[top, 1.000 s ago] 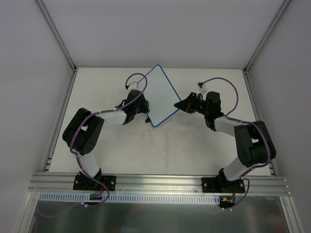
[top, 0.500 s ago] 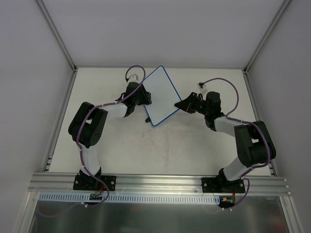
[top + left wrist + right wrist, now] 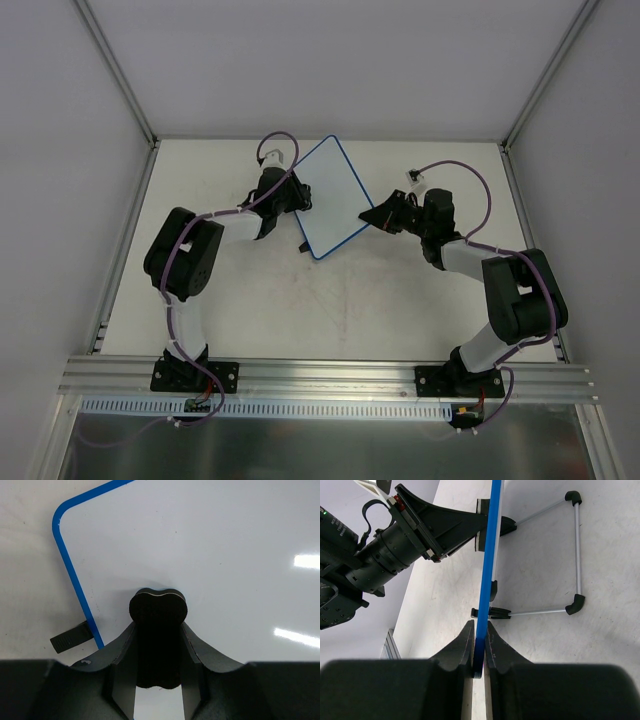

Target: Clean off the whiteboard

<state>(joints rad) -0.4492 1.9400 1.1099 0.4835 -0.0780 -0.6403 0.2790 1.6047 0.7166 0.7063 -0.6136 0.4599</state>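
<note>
Wiping pass: whiteboard (image 3: pixel 330 195) stands propped at far middle of table (image 3: pixel 400 300), between both arms.
Right gripper (image 3: pixel 479 630) pinches its blue edge; left gripper (image 3: pixel 158 630) clamps black eraser (image 3: pixel 158 605) against the face. Best: pad flat, light pressure, overlapping strokes, right hold firm. No writing or brand legible.

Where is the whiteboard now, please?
Top view: the whiteboard is far-centre on the table, right gripper clamping its edge, left gripper holding an eraser to its face.

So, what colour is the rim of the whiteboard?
Blue. The rim of the whiteboard shows best in the left wrist view.
</note>
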